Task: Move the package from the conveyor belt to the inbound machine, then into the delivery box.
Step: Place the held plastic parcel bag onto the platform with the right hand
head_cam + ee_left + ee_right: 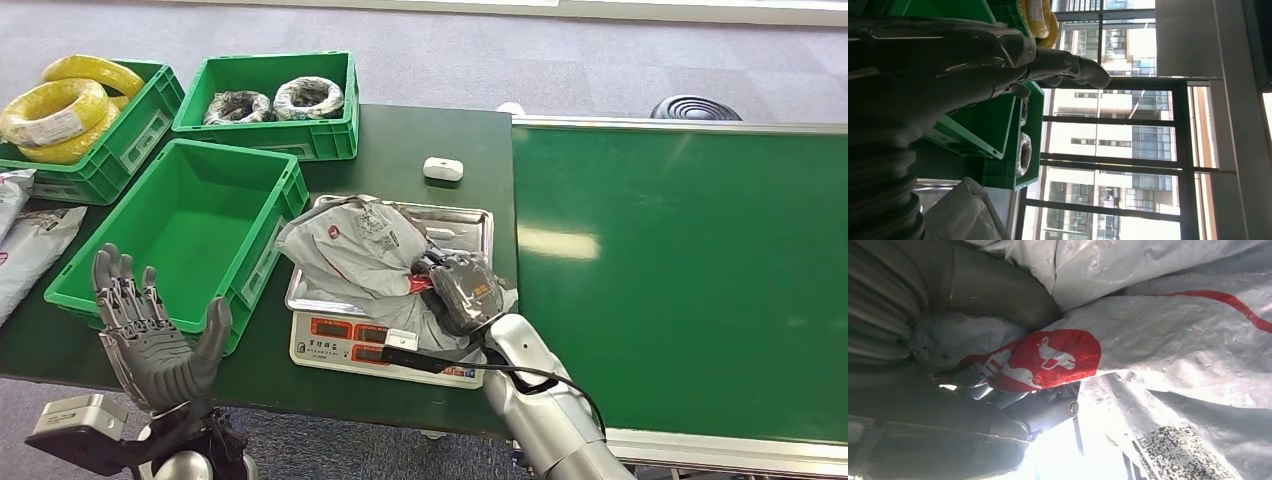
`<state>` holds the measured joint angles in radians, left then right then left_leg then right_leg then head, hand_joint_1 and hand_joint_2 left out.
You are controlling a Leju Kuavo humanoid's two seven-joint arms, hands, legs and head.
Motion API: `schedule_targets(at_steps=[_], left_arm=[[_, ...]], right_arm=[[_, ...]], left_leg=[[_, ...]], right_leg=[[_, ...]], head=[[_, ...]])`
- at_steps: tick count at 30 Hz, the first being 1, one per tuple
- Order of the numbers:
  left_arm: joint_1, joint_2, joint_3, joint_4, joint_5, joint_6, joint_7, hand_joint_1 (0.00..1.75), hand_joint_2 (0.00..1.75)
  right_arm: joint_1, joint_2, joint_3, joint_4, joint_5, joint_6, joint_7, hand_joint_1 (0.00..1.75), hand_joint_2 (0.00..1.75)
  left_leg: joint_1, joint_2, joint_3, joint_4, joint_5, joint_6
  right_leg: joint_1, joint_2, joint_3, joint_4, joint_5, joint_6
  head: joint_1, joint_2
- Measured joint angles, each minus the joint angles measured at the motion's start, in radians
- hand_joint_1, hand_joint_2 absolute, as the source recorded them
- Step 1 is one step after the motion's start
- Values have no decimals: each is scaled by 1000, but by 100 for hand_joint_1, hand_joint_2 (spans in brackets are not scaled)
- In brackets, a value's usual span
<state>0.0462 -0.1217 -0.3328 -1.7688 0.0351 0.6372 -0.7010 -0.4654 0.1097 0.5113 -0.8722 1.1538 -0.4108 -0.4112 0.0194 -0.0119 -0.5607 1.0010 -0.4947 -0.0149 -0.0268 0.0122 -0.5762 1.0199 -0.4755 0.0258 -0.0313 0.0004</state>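
Even daylight; backlit, dim wrist views

package (1168,340) carried a red logo patch with white figures, plus a QR-type code; scale (345,345) front label was illegible

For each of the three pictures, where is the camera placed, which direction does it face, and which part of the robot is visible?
Head view: high on the body, looking down at the package on the scale; right hand grips it, left hand raised.
Left wrist view: behind the left hand, facing windows past green bins.
Right wrist view: behind the right hand, against the package.
All share the package.
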Motion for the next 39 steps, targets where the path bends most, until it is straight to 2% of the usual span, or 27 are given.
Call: schedule_targets(at_steps=[20, 23, 26, 30, 34, 39], left_arm=[[-7, 10, -1, 1, 5, 4, 0, 0, 175], [-7, 9, -1, 1, 3, 6, 0, 0, 175], [-13, 6, -1, 1, -1, 11, 0, 0, 175], [-22, 0, -1, 2, -2, 15, 0, 0, 175], [-28, -5, 0, 3, -4, 15, 0, 0, 175], [-30, -13, 0, 5, -6, 6, 0, 0, 175]], right_arm=[[-26, 3, 46, 19, -21, -44, 0, 175, 175], [-35, 4, 41, 0, -24, -124, 39, 175, 175], [-79, 5, 19, -28, 25, -198, 132, 175, 175], [-164, 4, -32, -35, 79, -211, 236, 175, 175], [-223, -1, -88, 1, 103, -219, 265, 175, 175], [-241, -7, -133, 55, 113, -247, 275, 175, 175]], left_leg=[[0, 0, 0, 0, 0, 0], [0, 0, 0, 0, 0, 0], [0, 0, 0, 0, 0, 0], [0, 0, 1, 0, 0, 0], [0, 0, 1, 0, 0, 0], [0, 0, 1, 0, 0, 0]], right_leg=[[0, 0, 0, 0, 0, 0], [0, 0, 0, 0, 0, 0], [0, 0, 0, 0, 0, 0], [0, 0, 0, 0, 0, 0], [0, 0, 1, 0, 1, 0], [0, 0, 0, 0, 0, 0]], head=[[0, 0], [0, 0], [0, 0], [0, 0], [0, 0], [0, 0]])
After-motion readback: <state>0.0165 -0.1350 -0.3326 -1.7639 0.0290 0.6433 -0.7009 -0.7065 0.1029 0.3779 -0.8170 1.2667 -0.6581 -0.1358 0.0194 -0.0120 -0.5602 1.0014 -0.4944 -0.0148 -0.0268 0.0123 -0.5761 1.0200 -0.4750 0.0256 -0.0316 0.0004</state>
